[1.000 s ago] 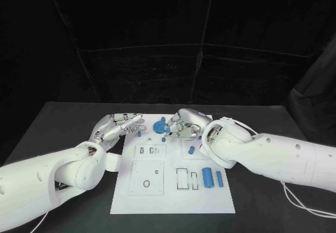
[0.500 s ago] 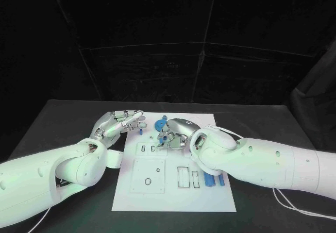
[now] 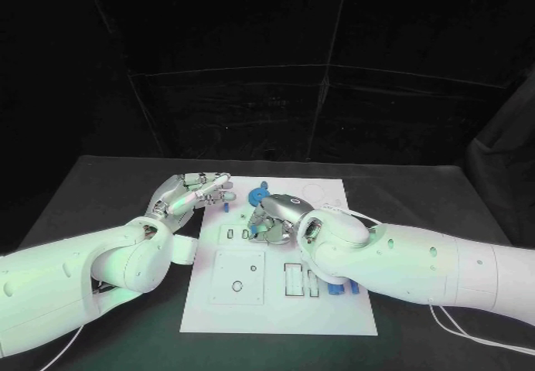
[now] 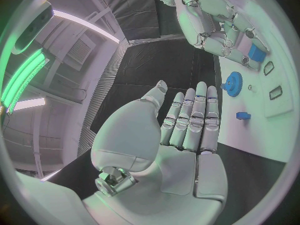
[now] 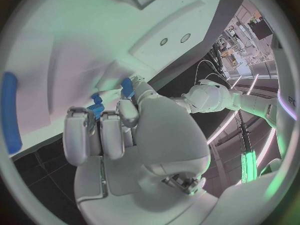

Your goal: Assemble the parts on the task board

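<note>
Black cloth hangs behind a black table (image 3: 100,193), and on it lies the white rectangular task board (image 3: 279,301), cut with small slots and recesses. At the board's left edge the silver left hand (image 3: 187,195) holds nothing; the left wrist view shows its fingers straight and close together, the palm bare. Just beyond its fingertips a small blue peg (image 3: 227,196) stands on the board, and beside that a round blue gear (image 3: 261,194) sits near the far edge. Further right, the silver right hand (image 3: 275,220) hovers low over the board's middle with its fingers curled on a small blue part (image 5: 95,109), which the right wrist view shows pinched at the fingertips. The step in hand is probably seating this piece in one of the slots beneath; doing it well would mean lining the piece up with its recess and lowering it squarely without forcing it. Blue cylinders (image 3: 338,288) lie by the board's right side, partly hidden under the right forearm.
</note>
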